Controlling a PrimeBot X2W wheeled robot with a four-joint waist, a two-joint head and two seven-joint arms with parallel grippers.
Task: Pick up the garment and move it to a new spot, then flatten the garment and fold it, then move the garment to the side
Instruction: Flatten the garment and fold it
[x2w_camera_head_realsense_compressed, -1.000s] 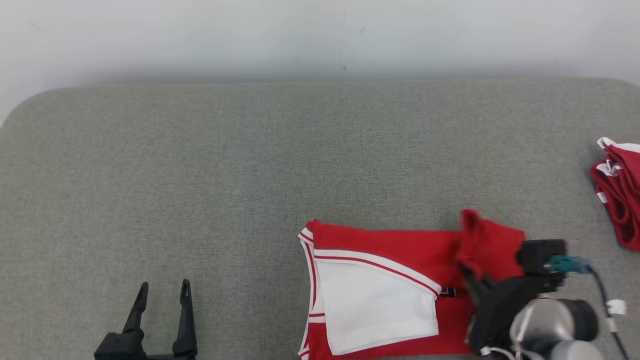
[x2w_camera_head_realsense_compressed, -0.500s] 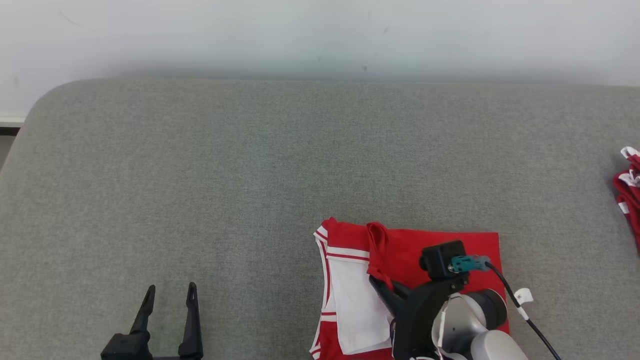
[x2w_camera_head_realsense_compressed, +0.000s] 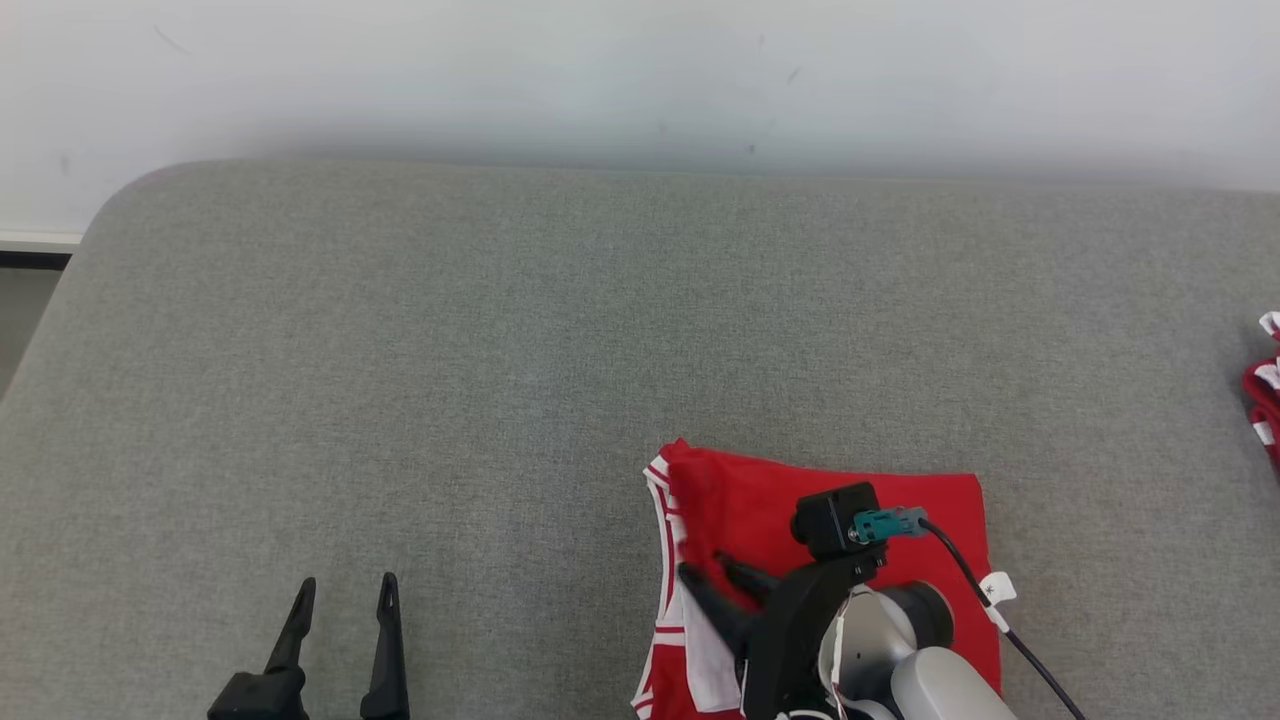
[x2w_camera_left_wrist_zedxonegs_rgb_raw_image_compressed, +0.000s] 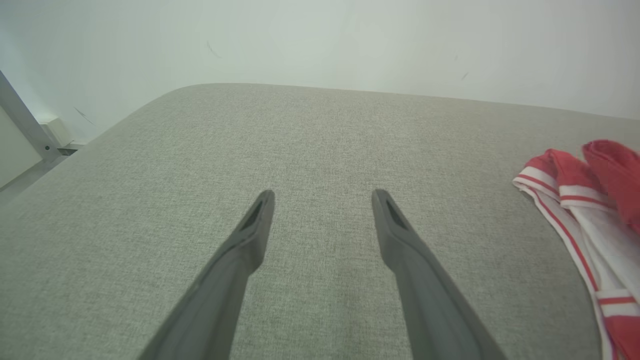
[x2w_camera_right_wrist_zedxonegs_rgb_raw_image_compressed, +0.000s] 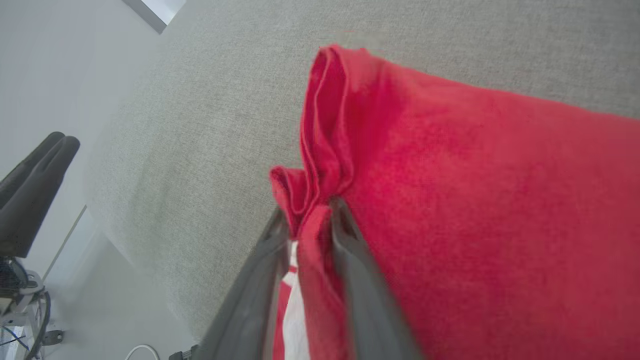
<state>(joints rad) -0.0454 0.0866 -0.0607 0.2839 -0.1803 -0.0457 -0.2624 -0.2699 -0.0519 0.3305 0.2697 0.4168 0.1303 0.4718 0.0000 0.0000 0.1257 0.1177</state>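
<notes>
Left gripper (x2w_camera_head_realsense_compressed: 348, 582) spread wide, two slim dark tapered fingers. Right gripper (x2w_camera_head_realsense_compressed: 702, 566) narrow, soft red fold between its fingers, can't tell if it grips. Garment (x2w_camera_head_realsense_compressed: 770, 490), red knit with white striped trim, folded flat beneath it and to its right. Grey woven padded surface (x2w_camera_head_realsense_compressed: 480, 350), rounded corner; scuffed white wall (x2w_camera_head_realsense_compressed: 600, 70) beyond.

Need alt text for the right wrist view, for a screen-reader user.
The right gripper has a bunched fold of the red garment between its two dark fingers, over a grey fabric surface. The left gripper sits at the left edge.
</notes>
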